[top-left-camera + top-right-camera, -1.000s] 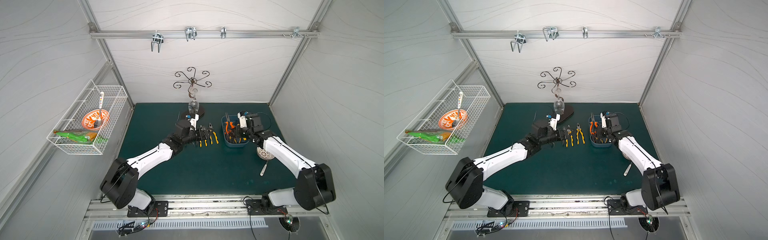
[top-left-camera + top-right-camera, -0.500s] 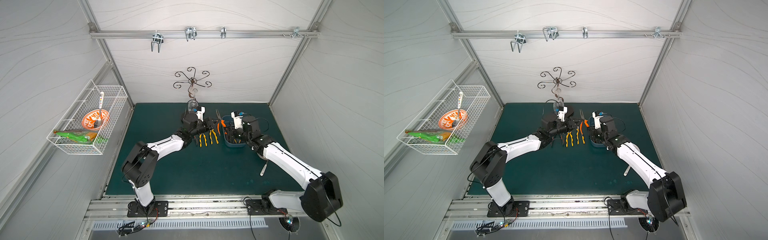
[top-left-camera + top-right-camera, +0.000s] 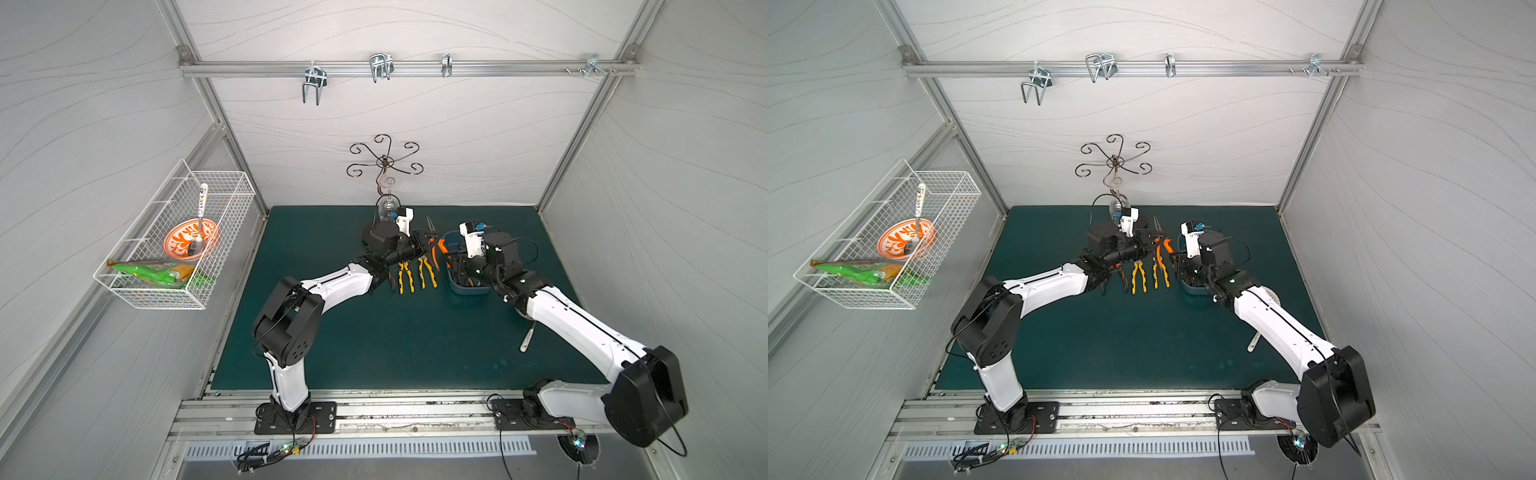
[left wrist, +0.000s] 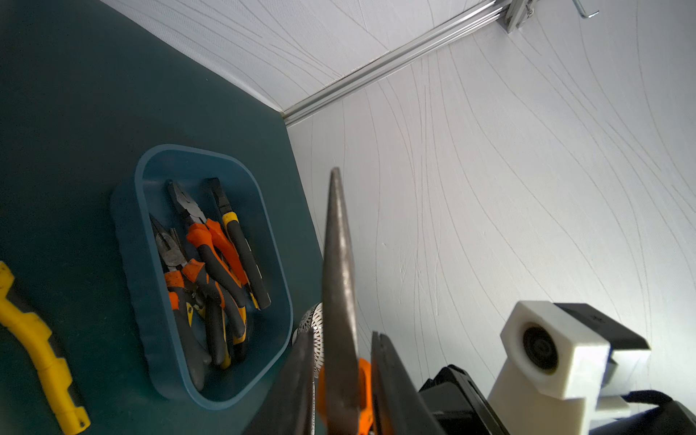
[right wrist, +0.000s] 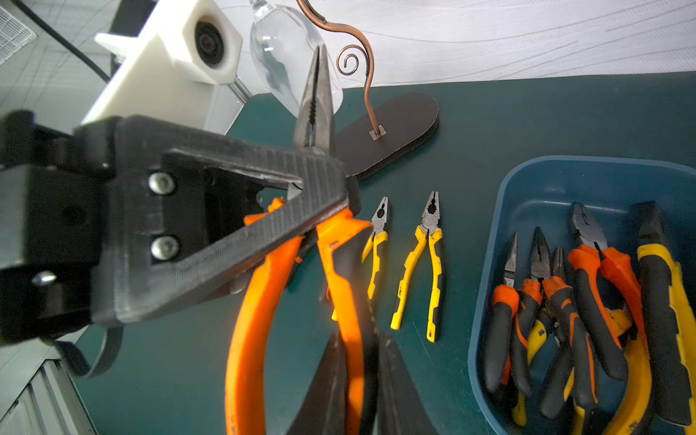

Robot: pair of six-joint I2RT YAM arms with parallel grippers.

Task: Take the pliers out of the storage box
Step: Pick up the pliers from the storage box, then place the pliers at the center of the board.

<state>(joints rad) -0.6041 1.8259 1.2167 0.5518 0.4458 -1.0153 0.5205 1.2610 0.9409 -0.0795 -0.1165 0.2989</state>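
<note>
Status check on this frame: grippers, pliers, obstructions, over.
Left gripper and right gripper both shut on orange long-nose pliers, outside storage box. More pliers inside. Wine glass near nose.

You'll find the blue storage box (image 3: 469, 291) just right of centre in both top views, upright, with a heap of orange-and-black and yellow-and-black pliers (image 5: 565, 309) crossed over one another inside. Two yellow-handled pliers (image 3: 405, 277) lie flat side by side to its left, noses up-frame. An orange-handled long-nose pair (image 3: 430, 226) is up in the air between them and the box, nose up-frame.
</note>
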